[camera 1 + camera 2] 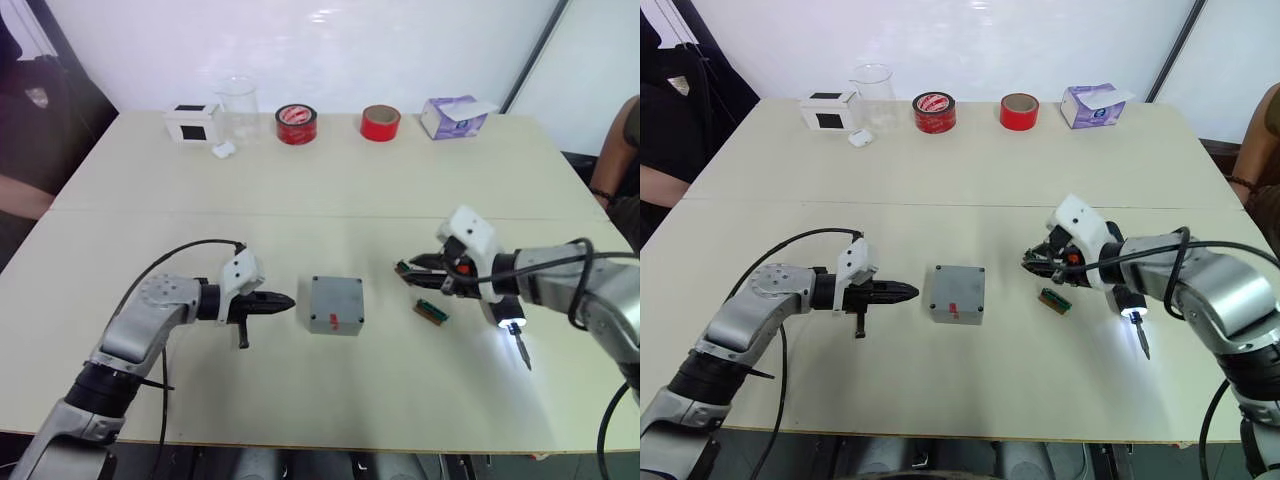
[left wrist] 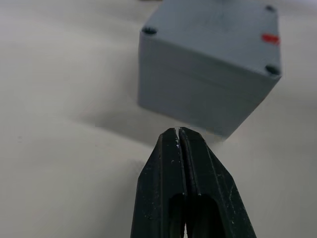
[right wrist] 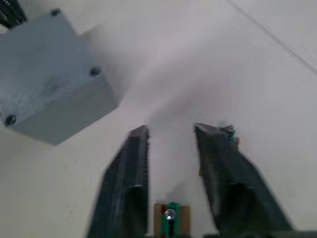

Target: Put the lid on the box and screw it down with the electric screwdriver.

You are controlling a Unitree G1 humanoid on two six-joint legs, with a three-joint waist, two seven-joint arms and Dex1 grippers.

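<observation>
White wall stands behind the pale bench (image 1: 330, 180), and along its far edge are a white-and-black cube (image 1: 192, 124), a clear glass beaker (image 1: 238, 106), two red tape rolls (image 1: 296, 124) and a purple tissue carton (image 1: 452, 117).

Near the middle of the bench sits the small square grey box (image 1: 335, 305), and its flat grey lid (image 2: 218, 29) seems to lie already on top, a red mark near one edge. The left gripper (image 1: 281, 301) is just beside the box, its two black fingers pressed together and holding nothing. The right gripper (image 1: 412, 268) is partly open and empty. The black pen-shaped electric screwdriver (image 1: 513, 330) lies on the bench under the right arm with its white light on, and a small green circuit piece (image 1: 431, 311) lies on the bench below.

Risk, in my judgement: the closed left gripper could push the box and turn it, so the bit would miss the corner holes. The lid may also shift, because I cannot tell if any screw is tight.

The left wrist view shows the dark corner holes and the seam clearly; the head views show the holes smaller. Only the head views show the screwdriver.
</observation>
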